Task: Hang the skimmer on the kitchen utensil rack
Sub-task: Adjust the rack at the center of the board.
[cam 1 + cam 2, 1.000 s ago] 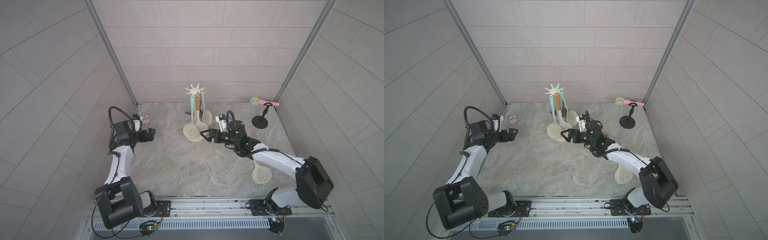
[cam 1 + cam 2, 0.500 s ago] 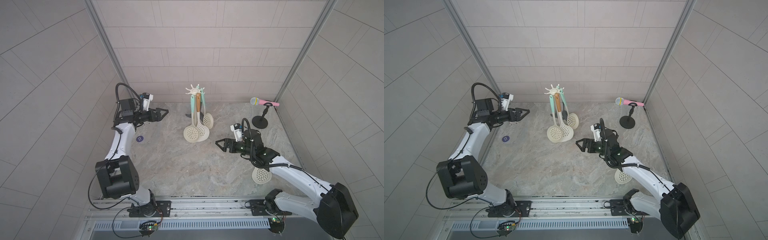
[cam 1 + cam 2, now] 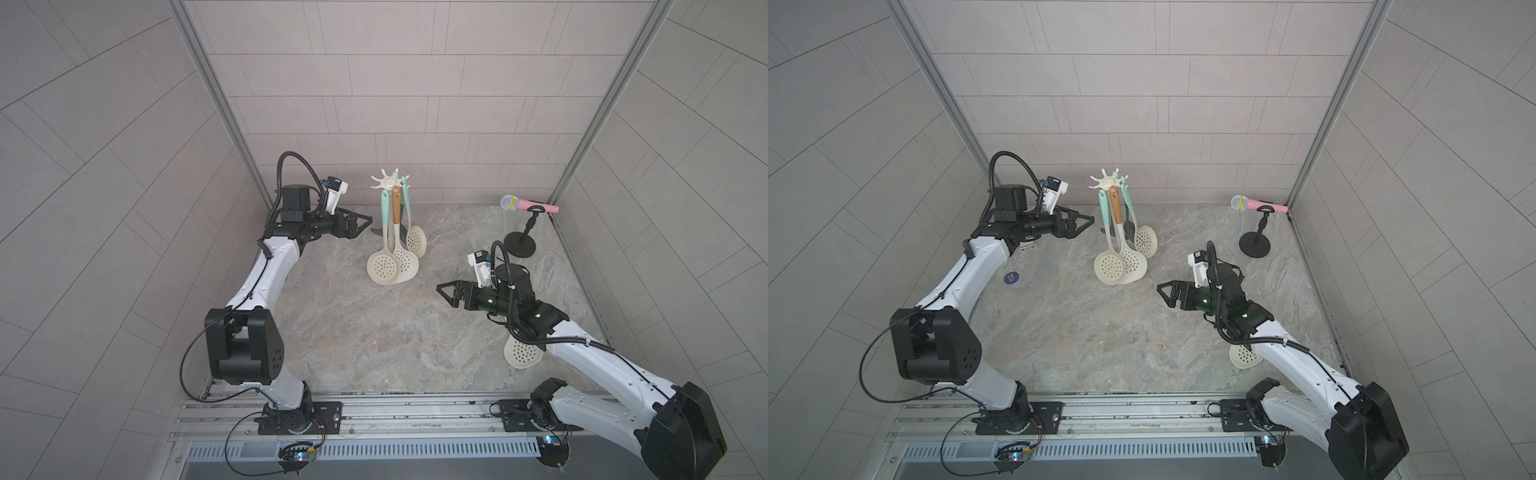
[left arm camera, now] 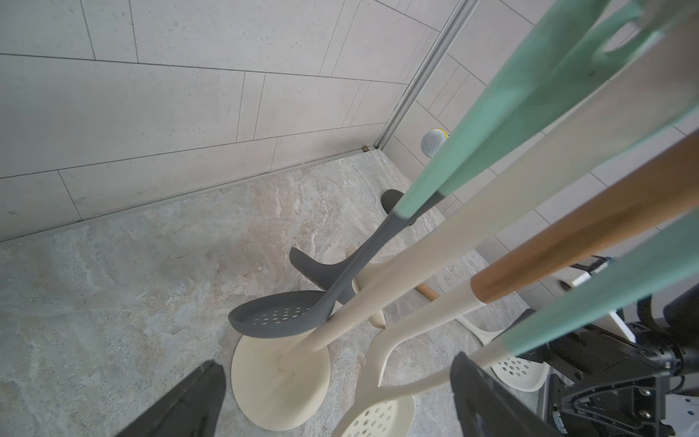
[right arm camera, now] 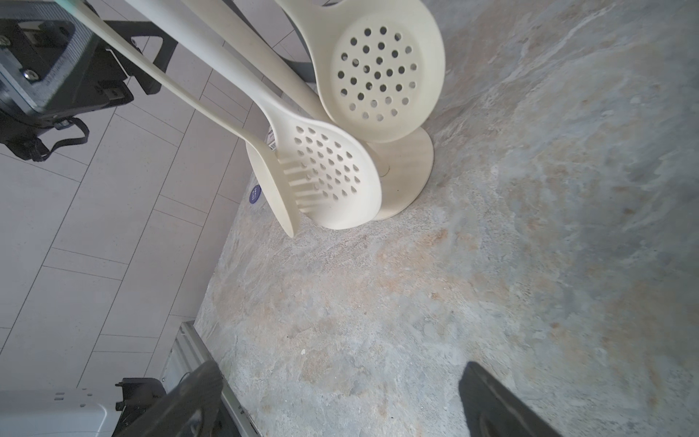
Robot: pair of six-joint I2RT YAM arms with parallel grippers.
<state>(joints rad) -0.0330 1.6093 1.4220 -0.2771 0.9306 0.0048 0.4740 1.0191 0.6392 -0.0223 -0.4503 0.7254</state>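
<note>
My left arm stretches level, left gripper wide open and empty, just beside the rack at upper centre, where three cream skimmers hang. My right gripper, equally spread and empty, points left at mid-right. Another skimmer lies on the surface beneath that forearm.

Left hand nearer rack, right hand withdrawn

No text legible. Round blue sticker on floor, left of frame: white print too small. White barcode label just above it: unreadable.
</note>
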